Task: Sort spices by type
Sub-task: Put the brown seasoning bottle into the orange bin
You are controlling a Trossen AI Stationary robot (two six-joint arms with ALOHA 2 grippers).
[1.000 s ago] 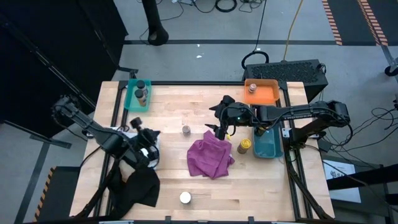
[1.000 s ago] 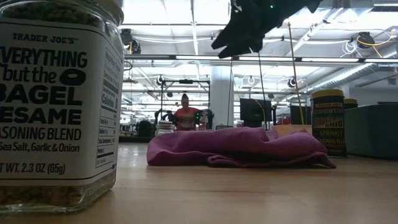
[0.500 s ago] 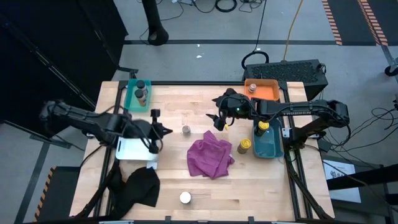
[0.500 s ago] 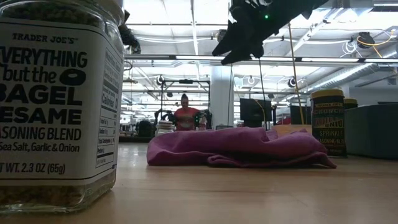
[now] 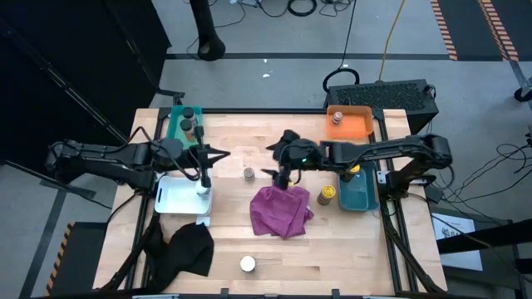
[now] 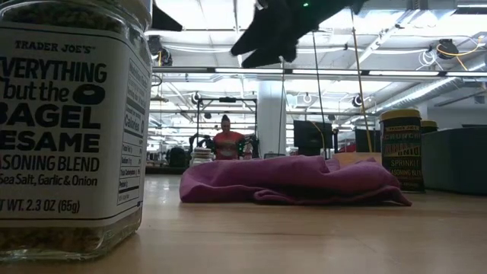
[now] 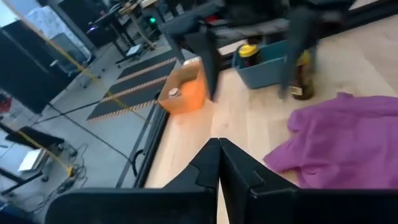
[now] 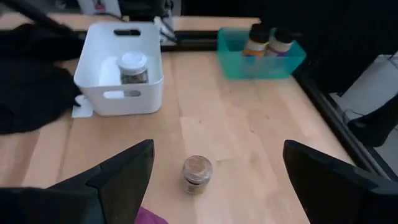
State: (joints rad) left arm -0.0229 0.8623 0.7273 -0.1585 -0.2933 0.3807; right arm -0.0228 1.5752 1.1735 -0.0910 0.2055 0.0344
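On the worktop (image 5: 233,241) we see a jar (image 5: 248,174) between our grippers: the right gripper (image 5: 275,161) spread wide just beside it, the left gripper (image 5: 218,154) pressed together, empty, above the white tray (image 5: 170,203).

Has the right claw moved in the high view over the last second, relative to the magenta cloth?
Yes. The right claw has shifted toward the left arm's side of the table, now above the far-left corner of the magenta cloth, open.

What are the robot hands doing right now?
Right gripper open, above loose spice jar mid-table. Left gripper shut, empty, by white bin. Magenta cloth lies beside the jar.
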